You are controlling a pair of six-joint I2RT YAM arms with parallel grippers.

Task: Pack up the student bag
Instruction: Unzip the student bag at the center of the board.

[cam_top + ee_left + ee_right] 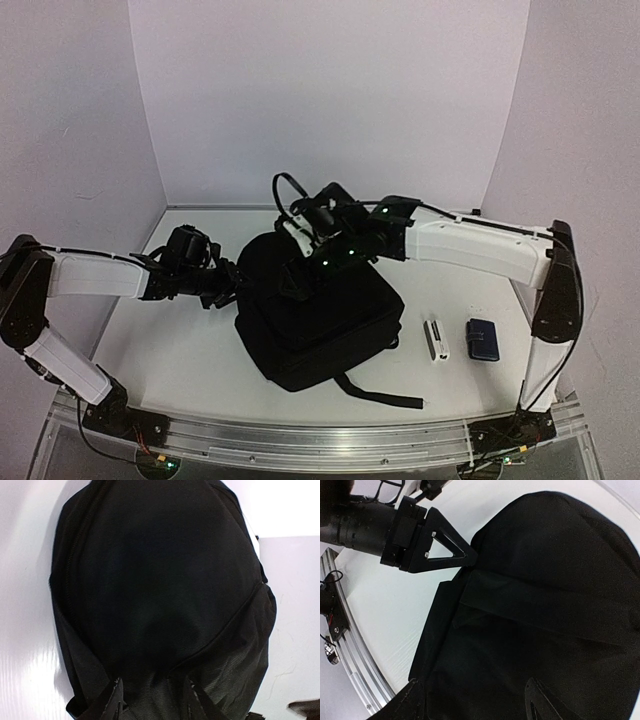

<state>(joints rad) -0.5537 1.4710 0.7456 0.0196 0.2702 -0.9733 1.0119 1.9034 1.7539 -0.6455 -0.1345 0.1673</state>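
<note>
Left gripper [235,286] at edge of student bag [330,330]

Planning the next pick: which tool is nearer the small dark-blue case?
Right. The right tool sits over the student bag, left of the dark-blue case; the left tool is at the bag's far left edge, farther away.

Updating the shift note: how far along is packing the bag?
Early. Done: nothing visibly packed; the white item and dark-blue case lie on the table beside the student bag. In hand: the left gripper is at the bag's left edge, fabric between its fingers; the open right gripper is over its top. Left: getting both items inside.
</note>
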